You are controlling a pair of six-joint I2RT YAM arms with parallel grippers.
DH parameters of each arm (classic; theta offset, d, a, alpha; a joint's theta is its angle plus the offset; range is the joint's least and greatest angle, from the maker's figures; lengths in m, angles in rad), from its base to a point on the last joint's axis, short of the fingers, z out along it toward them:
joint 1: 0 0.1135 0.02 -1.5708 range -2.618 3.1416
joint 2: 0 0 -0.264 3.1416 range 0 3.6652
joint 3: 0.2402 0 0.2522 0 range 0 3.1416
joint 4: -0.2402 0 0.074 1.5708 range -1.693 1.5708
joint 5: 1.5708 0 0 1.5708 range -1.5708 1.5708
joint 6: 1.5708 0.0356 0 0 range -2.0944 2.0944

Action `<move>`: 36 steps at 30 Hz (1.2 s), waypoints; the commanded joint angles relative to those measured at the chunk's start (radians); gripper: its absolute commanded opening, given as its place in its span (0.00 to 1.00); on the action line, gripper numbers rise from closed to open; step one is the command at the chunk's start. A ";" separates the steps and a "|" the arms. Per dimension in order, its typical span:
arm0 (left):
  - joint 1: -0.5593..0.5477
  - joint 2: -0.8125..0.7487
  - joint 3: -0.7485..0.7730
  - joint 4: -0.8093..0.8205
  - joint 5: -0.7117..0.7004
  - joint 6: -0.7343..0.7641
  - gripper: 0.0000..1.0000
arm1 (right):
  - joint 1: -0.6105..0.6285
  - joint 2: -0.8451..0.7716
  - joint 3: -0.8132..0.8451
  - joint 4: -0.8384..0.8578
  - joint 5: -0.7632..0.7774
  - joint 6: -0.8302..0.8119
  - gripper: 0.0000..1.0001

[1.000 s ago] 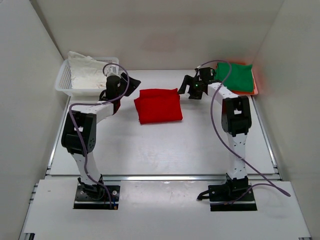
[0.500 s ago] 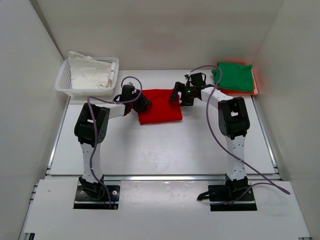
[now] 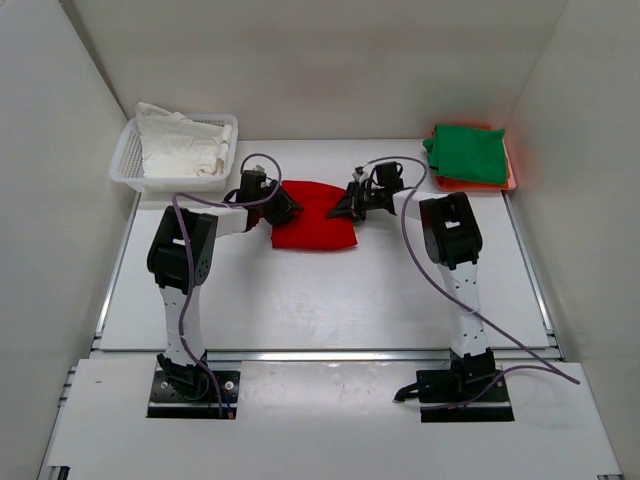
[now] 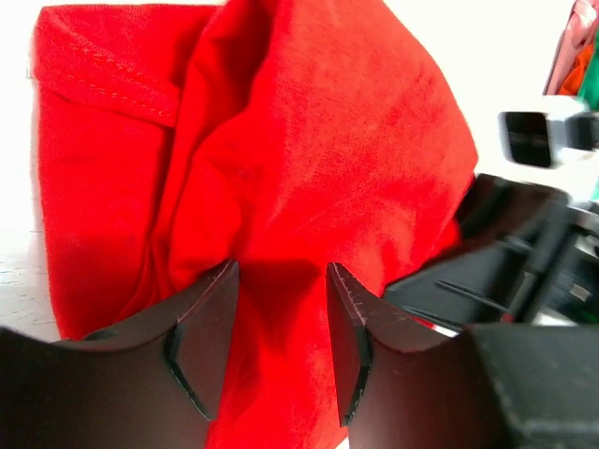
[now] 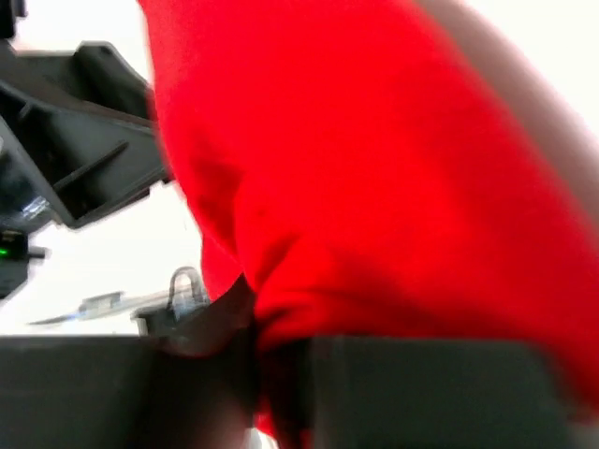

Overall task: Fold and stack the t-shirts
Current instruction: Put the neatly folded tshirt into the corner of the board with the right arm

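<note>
A folded red t-shirt (image 3: 315,218) lies mid-table. My left gripper (image 3: 284,208) is at its left edge; in the left wrist view the gripper (image 4: 281,271) stands open, its fingers apart over the red fabric (image 4: 281,140). At the shirt's right edge, my right gripper (image 3: 346,207) is shut; the right wrist view shows red cloth (image 5: 374,187) pinched in the narrow gap of the gripper (image 5: 281,351). A folded green t-shirt (image 3: 468,152) rests on an orange one (image 3: 508,181) at the back right.
A white basket (image 3: 125,160) holding white cloth (image 3: 180,145) stands at the back left. White walls close in on both sides and behind. The right gripper's black body (image 4: 524,253) shows in the left wrist view, close across the shirt.
Both grippers moved in from the back of the table to the red shirt's edges. The right gripper closed on its right edge, and the shirt's far edge has bunched inward.
</note>
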 commanded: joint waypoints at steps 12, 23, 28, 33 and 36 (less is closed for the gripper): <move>0.096 -0.271 -0.181 0.071 0.101 -0.030 0.56 | -0.222 0.164 0.776 -0.699 -0.053 -0.442 0.00; 0.080 -0.362 -0.270 0.074 0.105 0.019 0.56 | -0.449 0.084 0.781 -0.785 0.369 -0.782 0.00; 0.081 -0.362 -0.295 0.067 0.110 0.049 0.56 | -0.501 0.074 0.772 -0.718 0.423 -0.831 0.00; 0.081 -0.354 -0.292 0.058 0.116 0.057 0.56 | -0.475 0.037 0.766 -0.667 0.489 -0.913 0.00; 0.081 -0.357 -0.303 0.067 0.105 0.059 0.57 | -0.438 -0.026 0.720 -0.636 0.536 -0.969 0.00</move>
